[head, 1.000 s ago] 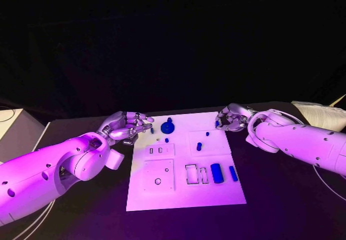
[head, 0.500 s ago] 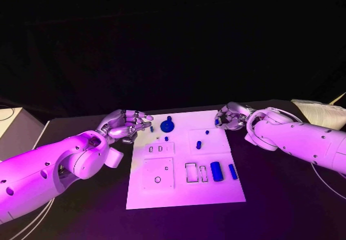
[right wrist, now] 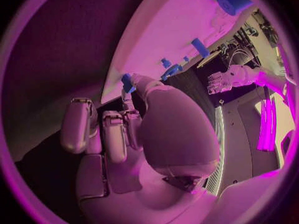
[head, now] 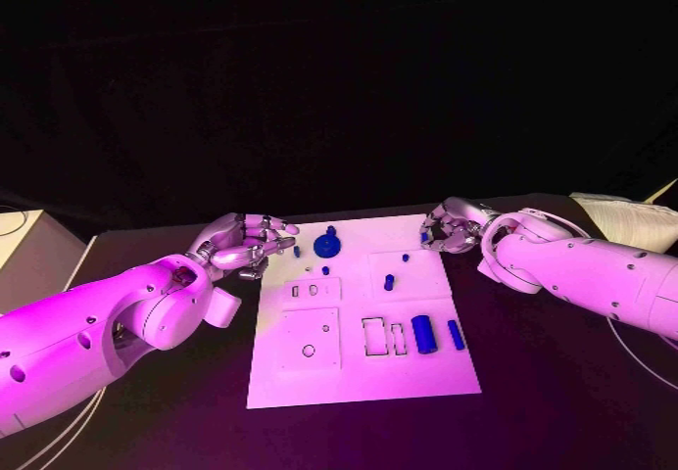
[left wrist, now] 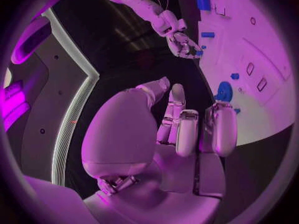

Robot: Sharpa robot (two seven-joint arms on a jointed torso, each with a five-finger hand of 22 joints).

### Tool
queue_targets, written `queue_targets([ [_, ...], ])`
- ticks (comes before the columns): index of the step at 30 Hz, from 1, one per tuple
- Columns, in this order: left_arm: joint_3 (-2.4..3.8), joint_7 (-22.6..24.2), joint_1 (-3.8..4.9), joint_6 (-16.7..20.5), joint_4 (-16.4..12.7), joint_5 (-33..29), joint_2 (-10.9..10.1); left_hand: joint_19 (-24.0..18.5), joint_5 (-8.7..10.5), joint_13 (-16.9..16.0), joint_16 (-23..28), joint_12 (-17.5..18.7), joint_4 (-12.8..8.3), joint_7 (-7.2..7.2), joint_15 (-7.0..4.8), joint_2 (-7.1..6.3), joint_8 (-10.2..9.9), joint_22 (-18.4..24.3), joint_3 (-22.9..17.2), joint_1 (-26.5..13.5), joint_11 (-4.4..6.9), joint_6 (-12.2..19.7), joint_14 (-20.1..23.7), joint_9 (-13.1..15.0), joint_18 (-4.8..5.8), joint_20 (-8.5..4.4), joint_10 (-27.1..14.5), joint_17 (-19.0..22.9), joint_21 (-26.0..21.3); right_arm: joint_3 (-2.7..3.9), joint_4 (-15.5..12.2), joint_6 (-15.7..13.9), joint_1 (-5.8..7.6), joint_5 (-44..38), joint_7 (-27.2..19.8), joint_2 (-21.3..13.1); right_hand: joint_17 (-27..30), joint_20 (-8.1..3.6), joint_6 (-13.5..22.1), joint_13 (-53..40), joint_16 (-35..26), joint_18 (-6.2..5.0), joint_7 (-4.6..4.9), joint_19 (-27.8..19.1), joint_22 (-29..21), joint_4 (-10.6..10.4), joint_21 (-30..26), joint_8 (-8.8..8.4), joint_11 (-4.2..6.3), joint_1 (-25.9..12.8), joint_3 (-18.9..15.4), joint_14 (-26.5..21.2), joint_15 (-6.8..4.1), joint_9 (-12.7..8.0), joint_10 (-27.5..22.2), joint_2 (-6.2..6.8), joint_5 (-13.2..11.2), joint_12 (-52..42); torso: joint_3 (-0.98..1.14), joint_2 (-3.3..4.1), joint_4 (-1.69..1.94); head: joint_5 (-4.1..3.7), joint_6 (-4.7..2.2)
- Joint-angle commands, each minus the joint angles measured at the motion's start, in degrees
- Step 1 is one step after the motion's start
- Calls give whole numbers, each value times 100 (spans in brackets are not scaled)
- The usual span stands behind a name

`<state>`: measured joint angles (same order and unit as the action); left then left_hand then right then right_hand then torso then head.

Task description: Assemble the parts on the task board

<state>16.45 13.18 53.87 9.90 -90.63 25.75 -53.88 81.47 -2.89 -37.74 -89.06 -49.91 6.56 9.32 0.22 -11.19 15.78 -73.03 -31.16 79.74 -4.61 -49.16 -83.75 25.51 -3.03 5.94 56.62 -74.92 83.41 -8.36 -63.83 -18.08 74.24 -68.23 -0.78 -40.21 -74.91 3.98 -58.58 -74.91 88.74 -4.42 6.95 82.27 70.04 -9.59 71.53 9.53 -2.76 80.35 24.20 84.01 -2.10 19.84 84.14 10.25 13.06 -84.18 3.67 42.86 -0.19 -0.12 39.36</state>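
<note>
Left hand (head: 246, 245) curled, holding nothing, at the task board (head: 362, 372) corner; right hand (head: 453, 231) pinching a small blue part (right wrist: 127, 81).

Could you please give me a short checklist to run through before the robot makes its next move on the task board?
1. White task board lies flat on the black table: ok.
2. Right hand holds a small blue part at the board's far corner: ok.
3. Left hand holds nothing: ok, fingers curled.
4. Round blue disc part free of both hands: ok.
5. Blue cylinder part seated in its slot: cannot tell.
</note>
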Motion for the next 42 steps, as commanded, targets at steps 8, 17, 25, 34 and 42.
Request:
queue_targets([
  [8,3,42,1,8,-11,-36,-5,-64,8,52,45,76,-5,23,37,-23,37,44,-51,-63,4,45,-544,10,-59,4,-36,-1351,-40,1,-153,-653,1,-95,172,-18,-1268,-47,-62,-890,35,-9,-12,18,27,27,46,63,55,-8,68,548,-47,28,105,-72,18,-19,-9,-9,0,23,-11],
  [17,3,30,3,60,32,-71,-6,-76,9,95,59,116,-8,25,38,-35,48,66,-72,-75,2,50,-536,16,-63,6,-35,-1336,-52,26,-768,-888,185,-100,538,-58,-1272,-50,-44,-881,36,-9,-4,16,21,48,37,67,54,-32,65,549,-41,32,98,-34,5,-9,-50,-48,-19,31,-41],
  [25,1,-18,6,154,123,-95,91,-79,9,125,64,142,-6,23,38,-53,59,74,-77,-94,2,50,-534,22,-65,6,-32,-1331,-58,5,-1388,-851,227,-215,971,249,-1265,-47,-19,-889,33,-8,2,17,23,67,36,62,53,-37,78,547,-32,32,106,-21,13,-16,-112,-117,-36,62,-36],
  [34,-1,-76,7,259,202,-101,241,-78,9,140,67,152,-1,22,38,-62,66,71,-77,-111,2,50,-532,25,-64,7,-26,-1327,-57,-57,-1712,-914,85,-445,1412,797,-1258,-43,-3,-891,30,-10,10,12,8,76,20,59,49,-48,84,546,-23,31,107,-10,19,-16,-192,-181,-26,70,13],
  [42,-2,-100,8,320,242,-105,262,-78,9,140,67,152,-1,22,38,-62,66,71,-77,-111,2,50,-532,25,-64,7,-26,-1327,-57,-125,-1756,-787,-85,-782,1827,1124,-1248,-33,11,-884,27,-10,20,11,3,82,13,58,42,-78,87,544,-8,31,102,12,25,-10,-227,-188,-20,87,60],
])
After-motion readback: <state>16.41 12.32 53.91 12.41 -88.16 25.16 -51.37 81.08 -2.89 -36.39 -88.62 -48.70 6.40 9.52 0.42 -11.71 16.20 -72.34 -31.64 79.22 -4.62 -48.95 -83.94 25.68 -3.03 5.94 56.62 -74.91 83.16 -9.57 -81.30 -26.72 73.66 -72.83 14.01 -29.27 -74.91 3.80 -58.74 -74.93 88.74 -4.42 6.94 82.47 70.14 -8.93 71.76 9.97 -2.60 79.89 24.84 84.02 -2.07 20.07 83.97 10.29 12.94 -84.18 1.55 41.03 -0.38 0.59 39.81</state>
